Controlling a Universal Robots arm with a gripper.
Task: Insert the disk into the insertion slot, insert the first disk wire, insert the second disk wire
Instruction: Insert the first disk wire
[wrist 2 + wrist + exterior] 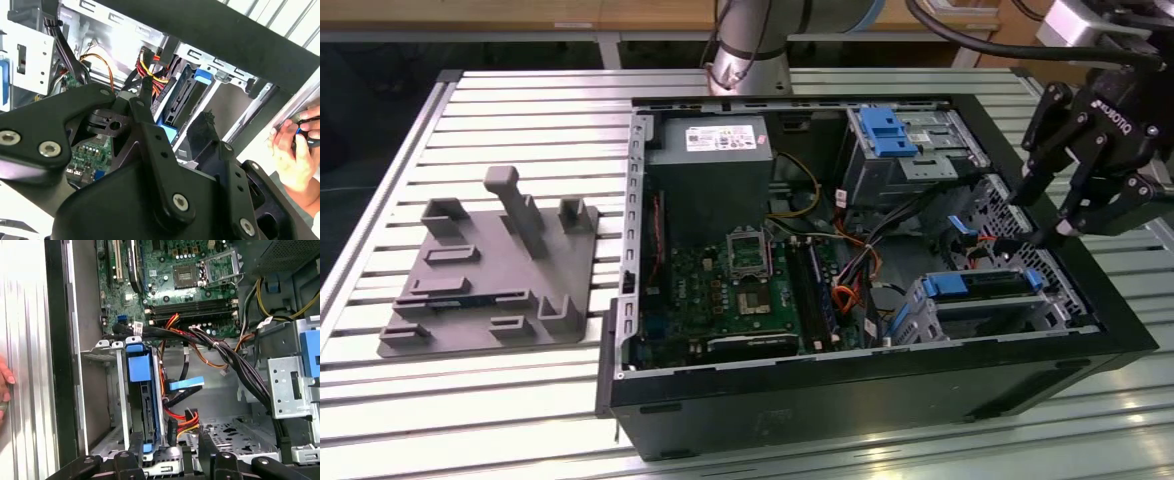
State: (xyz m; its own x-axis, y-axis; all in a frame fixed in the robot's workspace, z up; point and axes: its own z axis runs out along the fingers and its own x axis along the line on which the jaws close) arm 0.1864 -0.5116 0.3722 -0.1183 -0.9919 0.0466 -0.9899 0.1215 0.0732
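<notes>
Slot end of the case is cramped; the clear way in is from above.
The disk [140, 372] fills the insertion slot [100, 395], with an empty gap to the case wall [57, 365] on the outer side and a person's hand [295, 150] just outside it. On the inner side, red-and-yellow wires [182, 420] and a blue tab [186, 385] sit right beside the disk. A black wire bundle [225, 352] crosses between motherboard [190, 275] and slot. The perforated floor [225, 432] between slot and tall bay [290, 380] is the open pocket. The gripper [1067, 232] hangs above that end, jaws apart.
</notes>
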